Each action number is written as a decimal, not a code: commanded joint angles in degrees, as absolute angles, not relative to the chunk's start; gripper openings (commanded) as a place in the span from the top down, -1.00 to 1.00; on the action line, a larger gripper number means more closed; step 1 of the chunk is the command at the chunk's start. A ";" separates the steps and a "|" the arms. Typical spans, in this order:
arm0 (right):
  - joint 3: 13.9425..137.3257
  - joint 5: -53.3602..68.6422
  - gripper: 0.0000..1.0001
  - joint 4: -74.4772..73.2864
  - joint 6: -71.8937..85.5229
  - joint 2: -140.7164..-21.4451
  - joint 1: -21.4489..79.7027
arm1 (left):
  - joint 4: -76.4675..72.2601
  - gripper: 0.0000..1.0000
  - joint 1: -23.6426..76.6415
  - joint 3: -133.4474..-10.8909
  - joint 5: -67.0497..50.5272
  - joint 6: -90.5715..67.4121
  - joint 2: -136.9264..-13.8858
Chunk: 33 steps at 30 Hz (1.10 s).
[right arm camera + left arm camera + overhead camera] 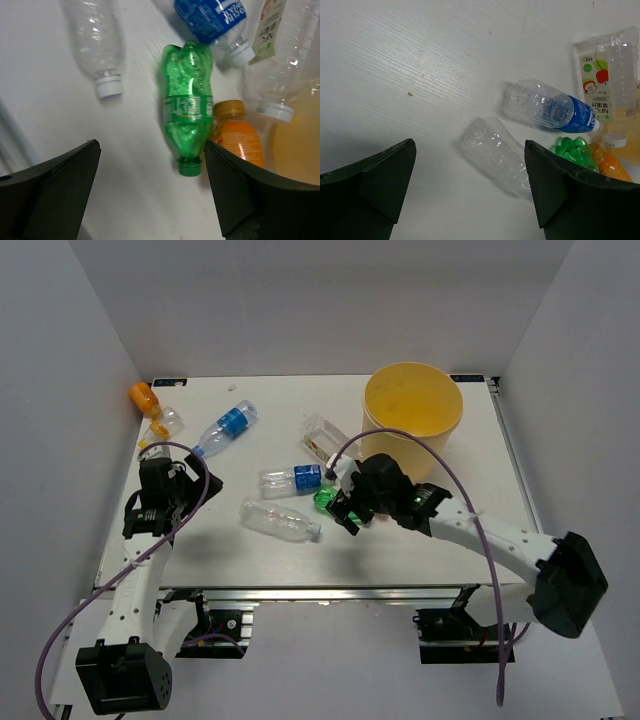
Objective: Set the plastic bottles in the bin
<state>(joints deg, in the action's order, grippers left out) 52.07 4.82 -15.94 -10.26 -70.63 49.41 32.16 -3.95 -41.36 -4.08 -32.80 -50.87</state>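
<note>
The right arm reaches from its base in toward the middle of the white desk (490, 440), wrist bent so the right hand (152, 145) looks down. Its two dark fingers (55, 185) stand wide apart, holding nothing. Below the gap, nearer the finger on the view's right, lies a crumpled green plastic bottle (186, 105), cap toward the hand. Just beside it on that side is a small orange bottle with a gold cap (237, 137), and past that the round yellow-orange plastic bin (300, 150). Ahead of the hand lie a clear unlabelled bottle with a white cap (97, 45), a clear blue-labelled bottle (210, 15) and a clear apple-labelled bottle (287, 55). The left hand (470, 145) is likewise spread wide and empty, angled at the desk, the unlabelled bottle just ahead.
</note>
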 commanded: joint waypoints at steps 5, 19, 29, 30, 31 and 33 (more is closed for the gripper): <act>53.53 -2.04 -0.79 -0.62 -24.96 -81.11 48.08 | 34.53 -0.96 -3.69 -39.64 -2.04 -32.26 -48.78; 52.92 6.15 0.01 6.32 -14.07 -89.92 46.67 | 36.21 -0.96 -3.69 -39.11 3.95 -34.19 -46.23; 59.66 1.06 0.72 8.09 -11.08 -69.46 45.80 | 36.48 -0.96 -3.69 -39.64 4.14 -35.59 -47.20; 63.42 0.97 0.72 7.82 -10.38 -68.56 44.57 | 36.39 -0.96 -3.69 -39.73 3.78 -35.94 -47.37; 65.28 -1.12 0.73 7.91 -7.93 -67.86 43.60 | 36.21 -0.96 -3.69 -39.81 3.43 -36.12 -47.55; 69.77 -5.94 0.74 8.09 -6.16 -66.89 40.00 | 35.69 -0.96 -3.60 -39.99 2.38 -36.74 -47.72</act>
<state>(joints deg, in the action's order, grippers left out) 62.89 0.78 2.28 -10.13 -69.69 43.79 36.01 -3.90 -39.79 3.64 -35.55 -47.68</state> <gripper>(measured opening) 0.539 0.983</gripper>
